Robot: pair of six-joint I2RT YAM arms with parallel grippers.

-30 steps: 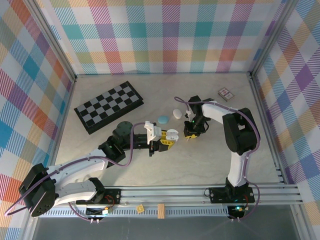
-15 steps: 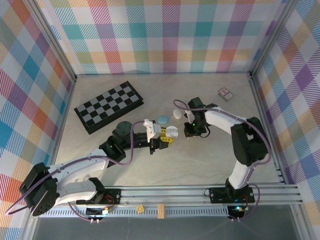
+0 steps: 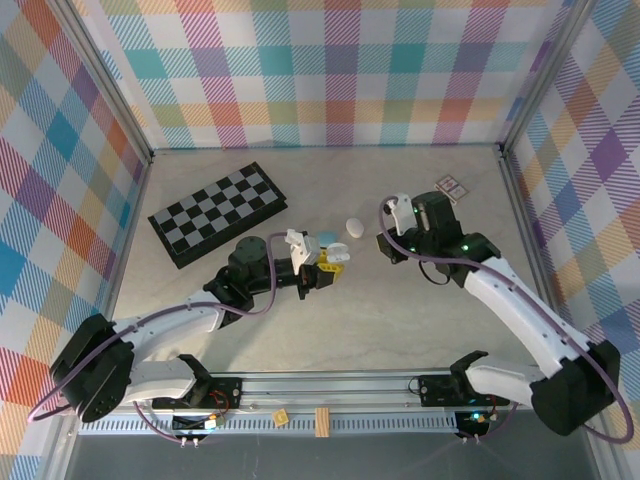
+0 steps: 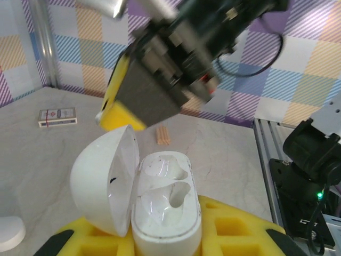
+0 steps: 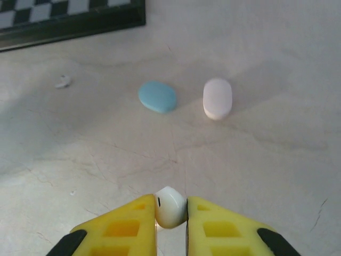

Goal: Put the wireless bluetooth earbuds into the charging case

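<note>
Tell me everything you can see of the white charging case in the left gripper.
The charging case is a glossy white plastic oval, clamped between the left gripper's yellow fingers with its open side towards the wrist camera. Its domed lid stands hinged open to one side. Two moulded wells show in the base, both empty. It appears lifted off the table.

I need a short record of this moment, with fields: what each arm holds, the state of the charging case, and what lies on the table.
left fingers: shut on the charging case
case state: lid open, both sockets empty
right fingers: shut on a white earbud
on table: blue case, white case, loose earbud, chessboard
</note>
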